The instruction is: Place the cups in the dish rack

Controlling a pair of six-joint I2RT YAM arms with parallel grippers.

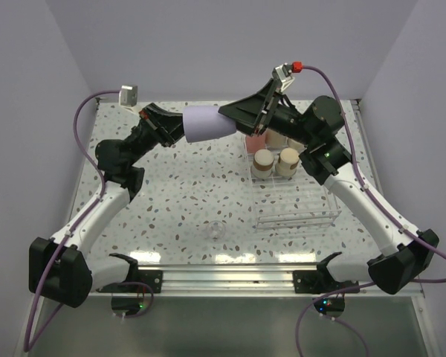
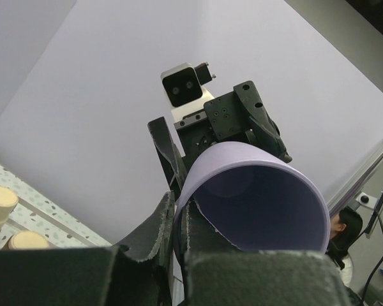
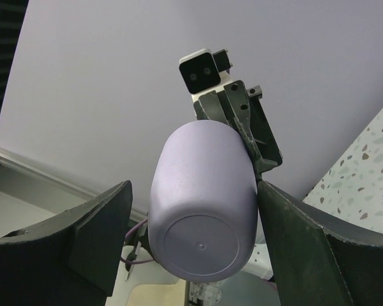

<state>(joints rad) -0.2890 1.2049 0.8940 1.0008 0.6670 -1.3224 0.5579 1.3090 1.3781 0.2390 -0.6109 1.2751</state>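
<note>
Swap in the air, most likely, from one hand to the other. Up high off the tabletop (image 1: 178,193), on its side: purple cup (image 1: 208,123). Clamped at the rim by the left hand (image 2: 179,204), one finger inside and one outside. Held out that way so the closed bottom points at the right hand (image 3: 195,188). Right hand spread wide apart, one finger on each side of the cup's bottom end, not squeezing yet as far as can be seen.

Passed across, probably, because of the rack (image 1: 297,222) lying just below the right hand and well away from the left hand. Easier to reach from that side.

Inside the rack, at the end closest to the right hand: pink cup (image 1: 256,141) and two pale brown cups (image 1: 263,162), standing close together. Maybe one more behind them, too hidden by the arm to tell. Room left in the other part of the rack, by the look of it.

Next, likely: squeeze with the right hand, let go with the left hand, then down into a free spot.
</note>
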